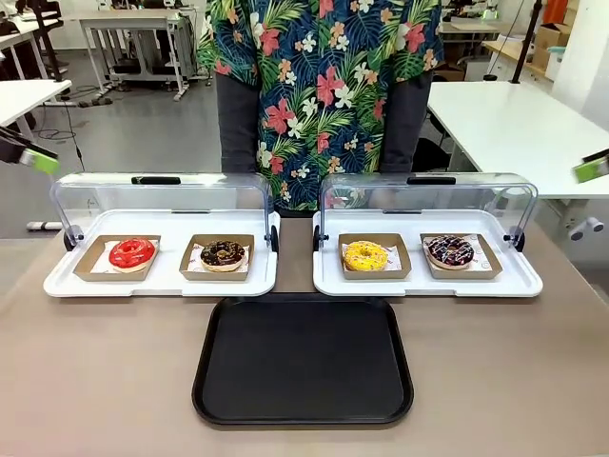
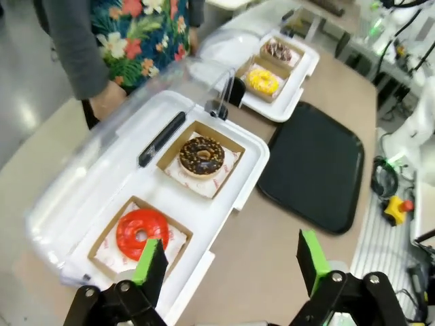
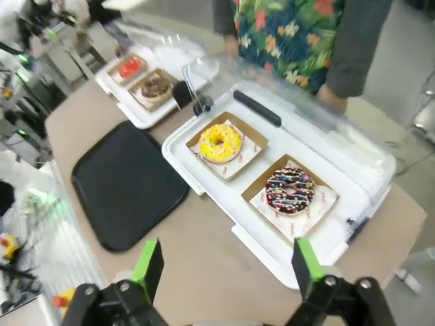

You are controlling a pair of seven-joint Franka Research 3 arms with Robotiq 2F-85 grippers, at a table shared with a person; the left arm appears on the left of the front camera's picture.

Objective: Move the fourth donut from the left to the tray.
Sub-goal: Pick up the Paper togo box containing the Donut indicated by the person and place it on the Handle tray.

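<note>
Tabletop [image 1: 86, 381] is carrying two white trays, one black tray [image 1: 303, 362] and four donuts, each sitting in its own cardboard dish. The left gripper [image 2: 230, 257] is hanging released, jaws spread. The left white tray [image 1: 162, 284] is holding the red donut [image 1: 131, 253] and the crumb donut [image 1: 223, 254]. The right white tray [image 1: 428, 288] is holding the yellow donut [image 1: 365, 255] and, rightmost, the fourth donut [image 1: 449, 251]. The right gripper [image 3: 226, 257] is likewise hanging released. The person [image 1: 319, 95] is being cut off at the top edge.

This is looking like a robotics lab: white workbenches [image 1: 519, 119] are standing at two o'clock, cables [image 1: 95, 100] are trailing across the grey floor [image 1: 143, 133] at ten, and a yellow emergency-stop button [image 2: 395, 208] is lying nearby.
</note>
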